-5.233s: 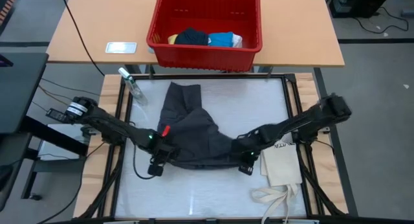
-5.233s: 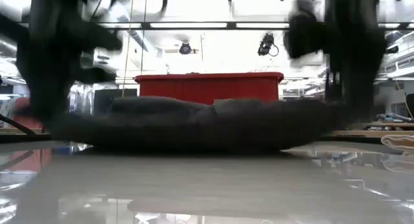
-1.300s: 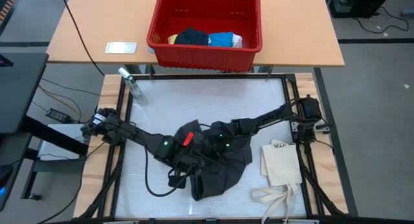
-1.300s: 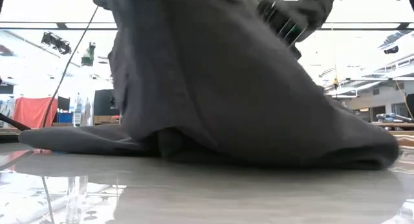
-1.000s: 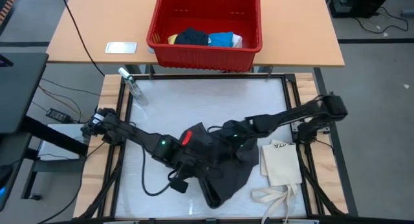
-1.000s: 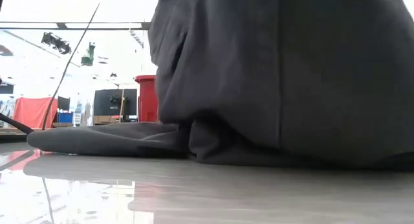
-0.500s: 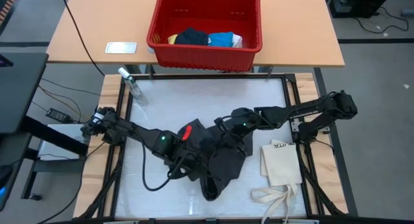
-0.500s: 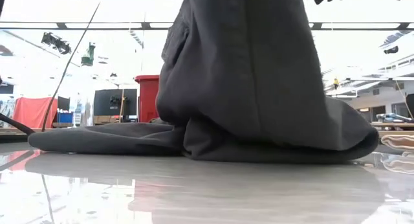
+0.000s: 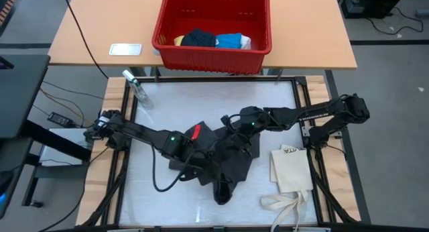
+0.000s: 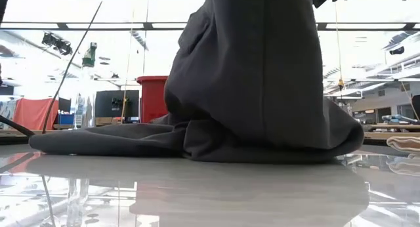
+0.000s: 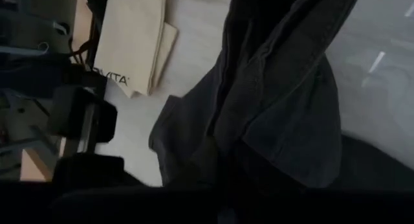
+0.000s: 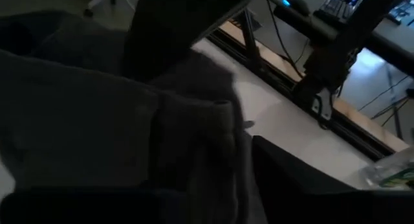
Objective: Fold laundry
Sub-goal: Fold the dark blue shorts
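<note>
The laundry in hand is a pair of dark grey shorts (image 9: pixel 231 161), raised in the middle of the table. They hang as a tall column (image 10: pixel 262 89) with the lower end (image 10: pixel 197 145) heaped on the table top. My left gripper (image 9: pixel 194 151) is shut on their upper left part. My right gripper (image 9: pixel 231 127) is at their upper right part, against the cloth (image 12: pixel 97 133); whether it touches them does not show. More laundry in blue, navy, yellow and white lies in the red basket (image 9: pixel 213 24). My left gripper has the upper part of the shorts (image 9: pixel 204 146), coming slanting down from the table's left. The gripper and the dark cloth hide the place of contact. The shorts (image 11: pixel 278 107) hang below it in loose folds, and their lower end (image 9: pixel 223 192) lies on the table.
A flat cream tote bag (image 9: pixel 291 168) with long straps lies at the table's near right. A spray bottle (image 9: pixel 137 90) lies at the far left corner. The red basket stands on the wooden desk beyond the far edge, near a small white device (image 9: pixel 125 49).
Both grippers have gone up with the shorts, the right one also toward the far edge, and the left one has rolled. The hanging cloth has drawn together into a narrower column; its lower end has stayed on the table.
</note>
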